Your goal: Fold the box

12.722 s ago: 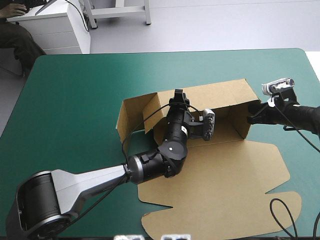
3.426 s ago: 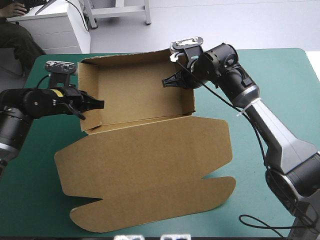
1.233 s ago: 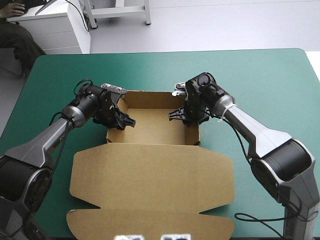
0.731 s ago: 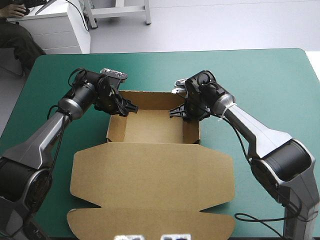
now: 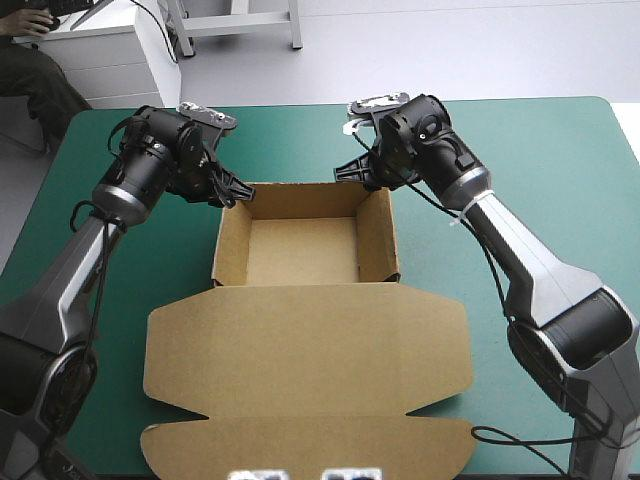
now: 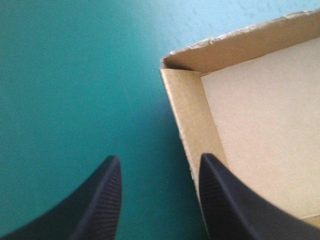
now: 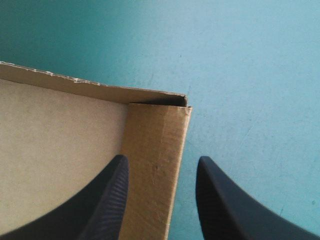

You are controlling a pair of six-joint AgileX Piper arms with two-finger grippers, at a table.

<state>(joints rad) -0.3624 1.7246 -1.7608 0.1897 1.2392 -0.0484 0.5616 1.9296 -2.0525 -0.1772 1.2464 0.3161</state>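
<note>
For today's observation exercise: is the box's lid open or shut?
Open: the box is a tray with raised walls, its lid lying flat.

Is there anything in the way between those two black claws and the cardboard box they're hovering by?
Nothing visible does. The left gripper and the right gripper both stand open over the far corners of the box. A side wall's edge lies under each gap, with only bare teal-green cover beside it.
</note>
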